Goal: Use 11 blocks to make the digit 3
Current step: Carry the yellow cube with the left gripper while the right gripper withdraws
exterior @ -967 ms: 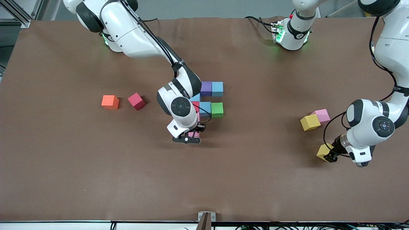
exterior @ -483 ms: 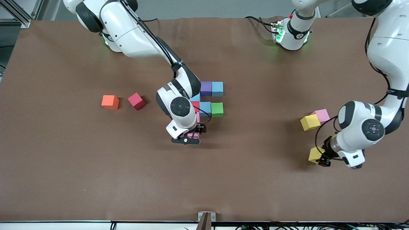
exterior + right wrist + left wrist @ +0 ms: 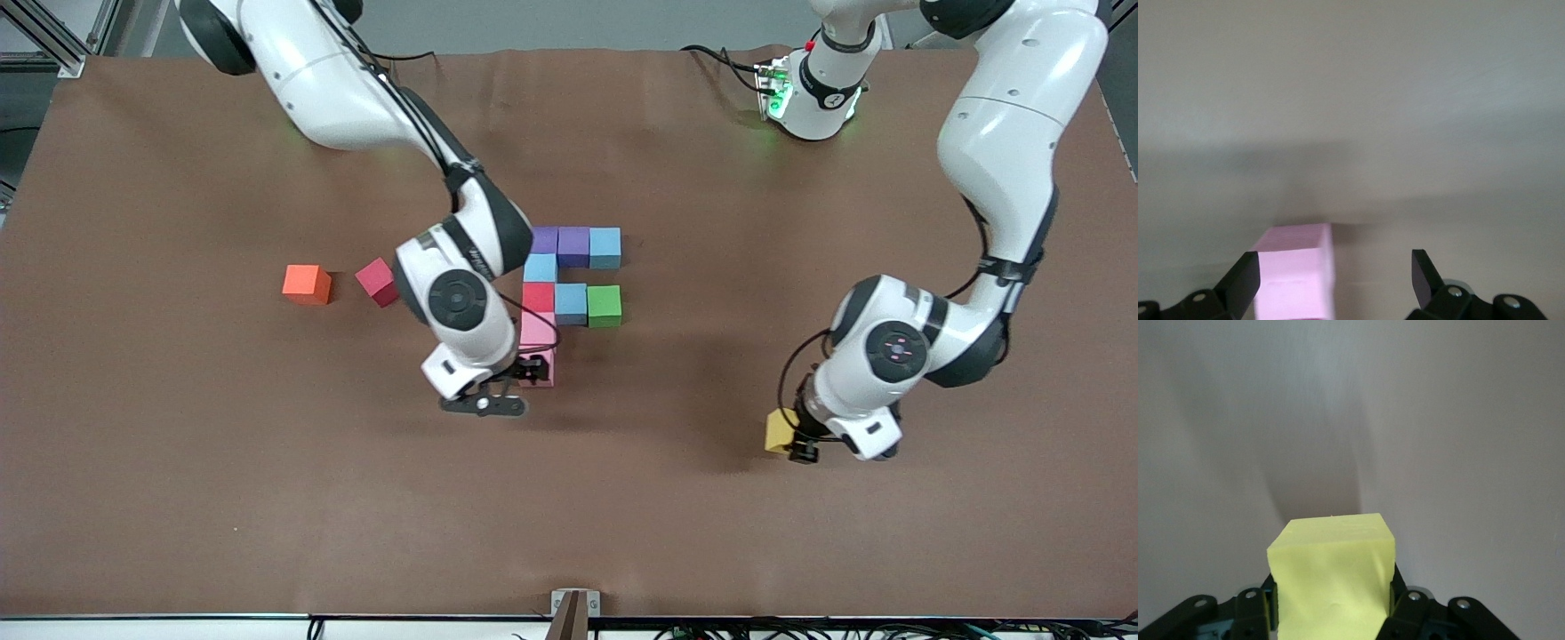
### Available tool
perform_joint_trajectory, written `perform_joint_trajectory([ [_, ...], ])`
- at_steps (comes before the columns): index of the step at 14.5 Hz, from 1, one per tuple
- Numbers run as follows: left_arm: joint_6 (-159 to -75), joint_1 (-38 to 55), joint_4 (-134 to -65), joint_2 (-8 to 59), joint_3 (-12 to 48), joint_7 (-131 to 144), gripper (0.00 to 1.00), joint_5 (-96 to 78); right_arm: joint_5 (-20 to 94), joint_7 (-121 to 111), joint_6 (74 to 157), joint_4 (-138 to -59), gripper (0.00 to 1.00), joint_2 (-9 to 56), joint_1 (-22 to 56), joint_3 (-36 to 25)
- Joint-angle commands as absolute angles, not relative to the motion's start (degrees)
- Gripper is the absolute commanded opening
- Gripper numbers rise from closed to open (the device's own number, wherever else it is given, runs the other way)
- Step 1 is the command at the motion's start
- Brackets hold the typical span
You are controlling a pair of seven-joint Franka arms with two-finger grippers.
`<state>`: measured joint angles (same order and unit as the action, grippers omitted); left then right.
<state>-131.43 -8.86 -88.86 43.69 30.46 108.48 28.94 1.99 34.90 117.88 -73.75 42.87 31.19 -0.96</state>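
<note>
Surface: brown matte table (image 3: 178,498), its covering slightly wrinkled along the edge where the arm bases stand; grey floor and a metal frame show past that edge's corner.

Digit 3 (image 3: 569,284), part built, mid-table: purple block (image 3: 544,239), second purple block (image 3: 573,246) and light blue block (image 3: 605,247) in a touching row; a light blue block (image 3: 540,268), red block (image 3: 538,296) and two pink blocks (image 3: 536,330) (image 3: 540,368) form the spine toward the front edge; a light blue block (image 3: 571,303) and green block (image 3: 604,305) make the middle prong.

Right gripper (image 3: 498,391): released, fingers spread, just beside the nearest pink block (image 3: 1298,280).

Left gripper (image 3: 794,442): clenched on the yellow block (image 3: 779,430), raised over bare table toward the left arm's end.

Other items: orange cube (image 3: 307,284) and crimson cube (image 3: 377,281), apart, toward the right arm's end; the right forearm partly covers the crimson one.

Open room: wide bare strip along the front edge.
</note>
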Motion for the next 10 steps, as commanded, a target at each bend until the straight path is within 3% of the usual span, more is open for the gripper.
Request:
perform_joint_trajectory([
  [1,-130.6,-4.2,-86.5,45.1,29.9,114.2,0.29,29.0,1.5,32.4,112.0,-75.8,1.00,37.4,25.3,-0.2],
  [4,-130.5,2.0,-84.2,47.0,28.5,121.2,0.29,29.0,1.5,22.8,110.7,-75.8,1.00,35.2,19.4,-0.2],
  [10,-130.6,11.1,-84.1,48.8,27.3,130.2,0.29,28.9,1.4,10.5,98.2,-76.0,1.00,30.1,7.0,-0.3],
])
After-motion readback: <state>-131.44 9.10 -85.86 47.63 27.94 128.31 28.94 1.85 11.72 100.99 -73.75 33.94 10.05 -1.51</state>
